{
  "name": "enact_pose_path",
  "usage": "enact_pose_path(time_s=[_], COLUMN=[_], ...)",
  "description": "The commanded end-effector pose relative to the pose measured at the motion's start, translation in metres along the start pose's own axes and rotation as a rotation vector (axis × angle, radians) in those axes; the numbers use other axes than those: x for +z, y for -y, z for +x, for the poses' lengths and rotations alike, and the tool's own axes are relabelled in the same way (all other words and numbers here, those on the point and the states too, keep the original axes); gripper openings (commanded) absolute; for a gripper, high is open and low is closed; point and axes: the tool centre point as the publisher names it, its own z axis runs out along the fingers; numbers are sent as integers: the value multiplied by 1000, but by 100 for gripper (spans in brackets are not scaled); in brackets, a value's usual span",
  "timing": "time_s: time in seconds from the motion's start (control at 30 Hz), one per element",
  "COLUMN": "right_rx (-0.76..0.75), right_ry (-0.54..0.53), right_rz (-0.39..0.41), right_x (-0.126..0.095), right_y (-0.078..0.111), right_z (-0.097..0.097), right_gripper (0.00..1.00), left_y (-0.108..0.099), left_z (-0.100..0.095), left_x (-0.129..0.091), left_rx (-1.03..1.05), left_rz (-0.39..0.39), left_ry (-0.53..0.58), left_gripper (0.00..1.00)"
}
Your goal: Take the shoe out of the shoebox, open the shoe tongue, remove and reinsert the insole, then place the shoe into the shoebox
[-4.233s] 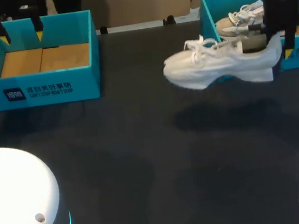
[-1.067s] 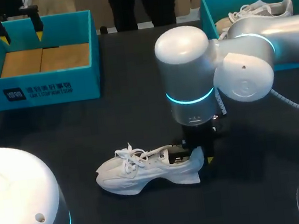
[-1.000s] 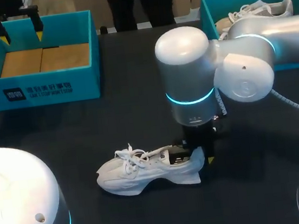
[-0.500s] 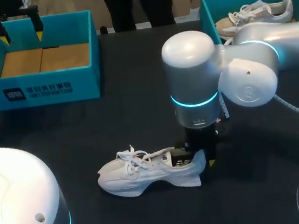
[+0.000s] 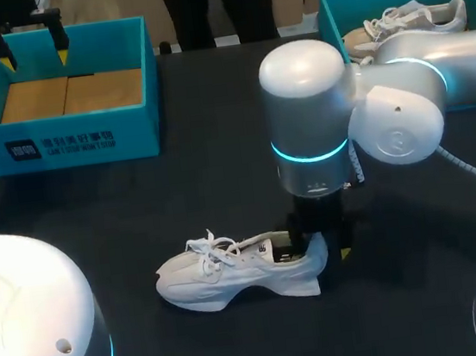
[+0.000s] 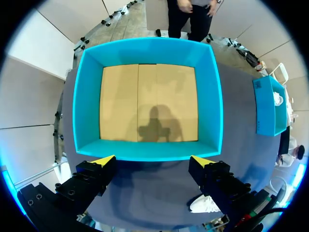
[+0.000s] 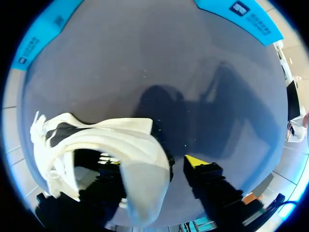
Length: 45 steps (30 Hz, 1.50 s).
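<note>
The shoe (image 5: 232, 274) lies on its sole on the table (image 5: 179, 194), near the front middle, toe toward the left arm's side and heel toward the right; its laces sit loose over the tongue; the right gripper (image 5: 316, 249) hangs straight down at the heel from the right arm, which reaches in from the right side; in the right wrist view the shoe (image 7: 111, 140) has its heel wall between the right gripper's (image 7: 153, 164) fingers, one finger down inside the opening and the other outside behind the heel, its yellow tip (image 7: 193, 161) standing just apart from the heel with dark table showing in the gap, so the jaws are parted and grip nothing; the right box (image 5: 331, 19) sits at the far right corner with a second shoe (image 5: 414, 17) lying in it; the left box (image 5: 60, 143) sits at the far left, its brown floor bare; the left gripper (image 5: 33, 55) hovers over the far side of the left box, and in the left wrist view its (image 6: 153, 162) fingers stand wide apart with nothing between them, the left box (image 6: 87, 96) directly ahead.
</note>
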Motion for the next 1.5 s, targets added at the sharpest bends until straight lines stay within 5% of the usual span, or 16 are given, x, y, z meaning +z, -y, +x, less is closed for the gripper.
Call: enact_pose_path(time_s=[0.03, 0.27, 0.53, 0.93, 1.3, 1.5], right_rx=[-30, -153, -382, -399, -650, -709], right_ry=[-61, -206, -406, -416, -645, -650], right_rz=[-11, -25, -100, -78, -436, -432], right_x=[-34, -76, -98, -100, -89, -84], right_y=[6, 5, 9, 11, -1, -1], right_z=[-15, -29, -32, -32, -61, -59], right_gripper=[100, 100, 100, 100, 100, 100], left_y=[-1, -1, -1, -1, -1, -1], left_z=[0, 0, 0, 0, 0, 0], left_x=[1, 1, 1, 1, 1, 1], left_rx=[0, 0, 0, 0, 0, 0], left_rz=[2, 2, 2, 2, 2, 2], left_ry=[-1, -1, -1, -1, -1, -1], left_gripper=[100, 100, 100, 100, 100, 100])
